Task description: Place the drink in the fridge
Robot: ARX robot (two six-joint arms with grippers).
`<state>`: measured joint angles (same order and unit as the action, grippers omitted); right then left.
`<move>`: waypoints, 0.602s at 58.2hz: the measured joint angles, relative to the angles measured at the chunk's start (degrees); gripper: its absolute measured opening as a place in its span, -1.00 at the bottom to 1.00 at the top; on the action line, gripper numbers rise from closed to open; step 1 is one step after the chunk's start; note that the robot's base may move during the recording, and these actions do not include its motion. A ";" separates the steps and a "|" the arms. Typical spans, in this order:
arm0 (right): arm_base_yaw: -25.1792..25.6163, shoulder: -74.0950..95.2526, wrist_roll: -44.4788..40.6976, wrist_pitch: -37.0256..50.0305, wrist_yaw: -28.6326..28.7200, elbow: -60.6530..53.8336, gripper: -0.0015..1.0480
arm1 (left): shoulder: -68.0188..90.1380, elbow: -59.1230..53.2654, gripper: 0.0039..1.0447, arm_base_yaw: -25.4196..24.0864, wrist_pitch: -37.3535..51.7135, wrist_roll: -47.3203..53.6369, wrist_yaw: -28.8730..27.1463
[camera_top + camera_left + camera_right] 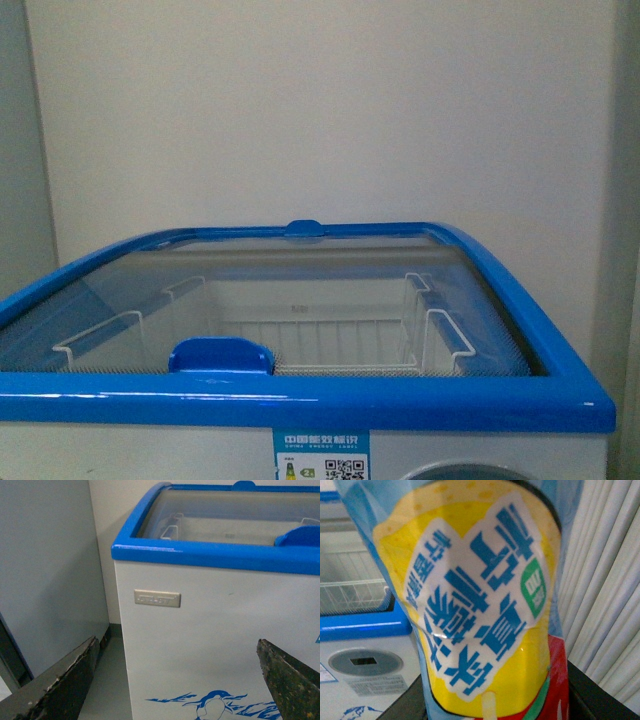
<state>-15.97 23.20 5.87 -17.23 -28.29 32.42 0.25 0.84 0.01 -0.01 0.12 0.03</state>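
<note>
Drink (480,605) sits clenched in right gripper (505,697); fridge (400,398) ahead, its lid handle (220,355) toward the empty, spread left gripper (175,680).

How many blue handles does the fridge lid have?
2. The near handle sits on the glass lid's front edge, left of middle; the far handle is at its back edge, by the wall. None looks hidden.

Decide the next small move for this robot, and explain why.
Probably raise the open, empty left gripper toward the near blue handle and slide the glass lid back: the lid looks shut over the fridge, while the right gripper appears closed on the yellow-labelled drink.
</note>
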 joint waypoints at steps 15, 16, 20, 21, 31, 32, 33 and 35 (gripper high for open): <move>0.00 0.00 0.00 0.02 0.02 0.04 -0.16 | 0.00 0.00 0.85 0.00 0.00 0.00 -0.04; 0.00 0.00 0.00 0.02 0.02 0.04 -0.16 | 0.00 0.00 0.85 0.00 0.00 0.00 -0.04; 0.00 0.00 0.00 0.02 -0.02 0.04 -0.16 | 5.07 0.87 0.85 -1.01 3.02 -4.04 4.00; 0.00 0.00 0.00 0.02 -0.02 0.04 -0.16 | 6.80 1.20 0.85 -1.11 4.42 -4.37 4.52; -0.07 0.00 0.02 0.02 0.22 0.04 -0.16 | 38.10 13.62 0.85 -0.74 29.77 -5.38 8.74; -0.07 0.00 0.02 0.02 0.20 0.04 -0.16 | 41.66 15.61 0.85 -0.42 32.13 -4.50 9.22; -0.07 0.00 0.02 0.02 0.17 0.04 -0.16 | 45.18 17.59 0.85 -0.04 33.73 -3.82 9.51; -0.07 0.00 0.04 0.02 0.00 0.04 -0.16 | 51.63 21.33 0.85 0.92 36.87 -1.68 10.36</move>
<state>-16.03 23.20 5.91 -17.21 -28.29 32.47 51.88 22.17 0.93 36.86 -1.56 10.39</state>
